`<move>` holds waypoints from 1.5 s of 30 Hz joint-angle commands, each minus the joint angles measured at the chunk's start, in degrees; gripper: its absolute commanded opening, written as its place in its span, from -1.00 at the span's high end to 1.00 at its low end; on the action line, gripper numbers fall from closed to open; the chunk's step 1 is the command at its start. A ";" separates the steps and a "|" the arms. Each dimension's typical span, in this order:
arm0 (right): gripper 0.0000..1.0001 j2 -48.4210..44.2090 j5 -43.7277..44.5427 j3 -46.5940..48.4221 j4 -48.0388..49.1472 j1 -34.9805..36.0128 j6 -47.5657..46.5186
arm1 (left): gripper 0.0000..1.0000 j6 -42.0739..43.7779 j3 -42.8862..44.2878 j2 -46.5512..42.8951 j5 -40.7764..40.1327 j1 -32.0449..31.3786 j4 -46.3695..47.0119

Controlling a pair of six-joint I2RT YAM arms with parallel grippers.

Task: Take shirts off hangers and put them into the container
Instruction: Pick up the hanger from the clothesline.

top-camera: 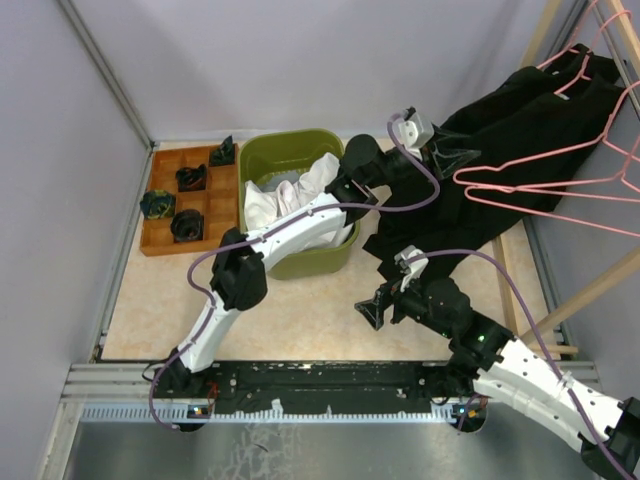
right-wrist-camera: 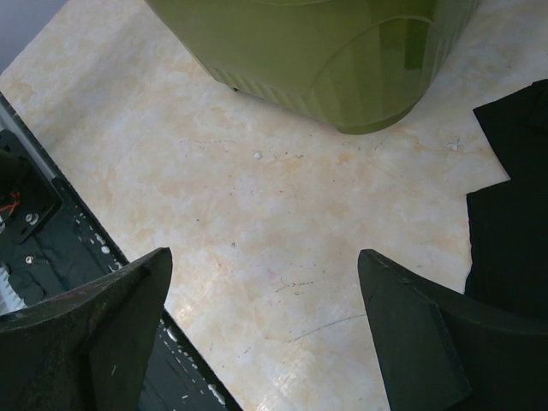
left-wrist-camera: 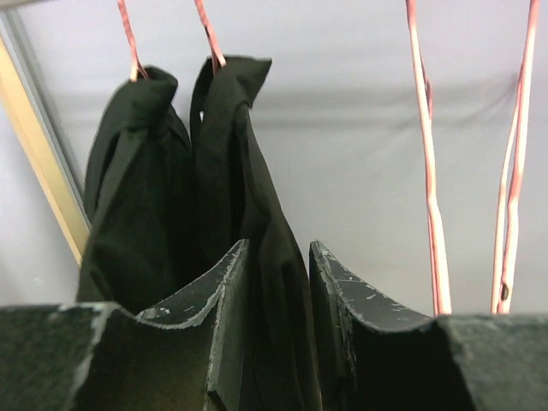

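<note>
The right jaws are hanging low over the table (right-wrist-camera: pixel 257 171), close to the front edge. They are standing wide apart with nothing in them. Just past them the green tub (top-camera: pixel 290 137) is sitting on the table, and a white shirt (top-camera: pixel 262 205) is lying inside it. A brown wooden tray (top-camera: pixel 165 250) is sitting right beside the tub on its left. The left arm (top-camera: pixel 300 215) is stretching across the tub toward the far right. The left jaws are part open around the cloth of a black shirt (left-wrist-camera: pixel 244 171). That shirt is hanging on a pink hanger (left-wrist-camera: pixel 208 34). Another black shirt (left-wrist-camera: pixel 137 188) is hanging just beside it. The low end of the black cloth is lying on the table. Bare pink hangers (left-wrist-camera: pixel 428 171) are hanging beside the shirts.
</note>
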 commanded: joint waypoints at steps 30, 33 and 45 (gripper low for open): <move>-0.79 0.49 1.72 3.01 -0.50 0.33 0.38 | 1.00 -5.01 14.07 7.19 -5.38 0.26 -0.29; -0.79 0.42 1.90 2.98 -0.50 0.30 0.55 | 1.00 -5.81 13.97 6.23 -4.79 0.41 2.49; -0.79 0.83 2.33 2.66 -0.01 0.34 0.97 | 1.00 -8.97 10.65 -0.09 -2.28 0.51 10.45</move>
